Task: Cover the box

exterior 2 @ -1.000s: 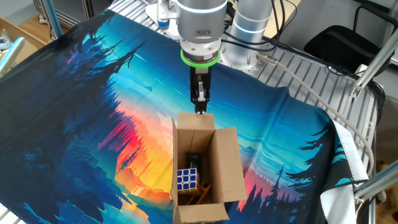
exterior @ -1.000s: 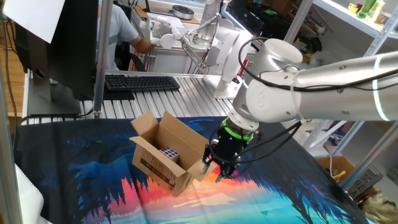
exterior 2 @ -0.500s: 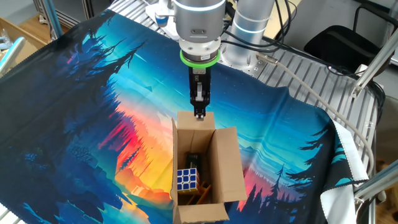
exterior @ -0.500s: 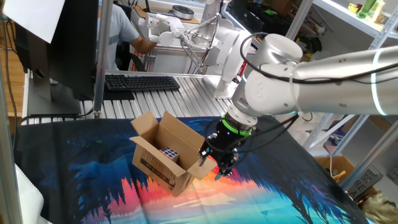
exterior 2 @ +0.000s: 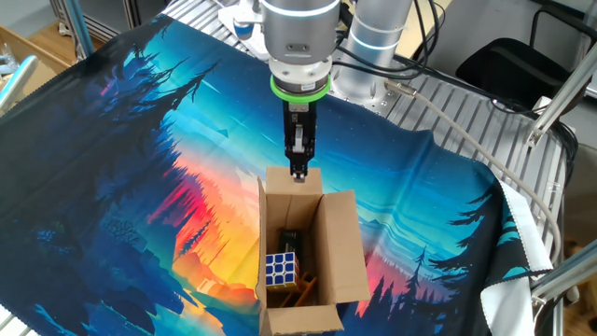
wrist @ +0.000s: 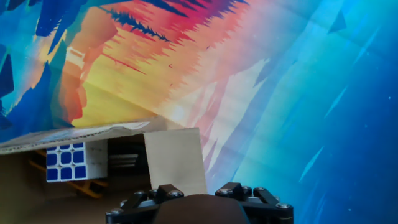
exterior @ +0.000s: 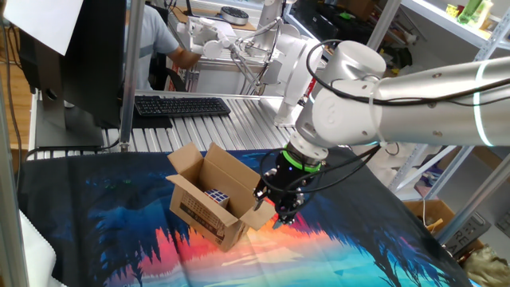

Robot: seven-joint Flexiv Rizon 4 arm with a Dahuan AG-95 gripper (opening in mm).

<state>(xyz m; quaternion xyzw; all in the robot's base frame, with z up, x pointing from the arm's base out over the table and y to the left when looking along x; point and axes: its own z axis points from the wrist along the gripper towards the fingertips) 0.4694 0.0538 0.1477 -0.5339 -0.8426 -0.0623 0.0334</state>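
The gripper [exterior 2: 298,175] has edged onto the box's [exterior 2: 308,252] end flap [exterior 2: 293,181], fingers parted, starting the fold

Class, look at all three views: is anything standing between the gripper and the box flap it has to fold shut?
Nothing visible does. The gripper sits right at the end flap of the box, apparently touching it; only the cube and dark and orange items lie inside.

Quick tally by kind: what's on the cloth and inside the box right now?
Brown corrugated cardboard box: 1
Blue-and-white puzzle cube in it: 1
Dark object in it, kind unclear: 1
Orange item in it, partly hidden: 1
Total: 4
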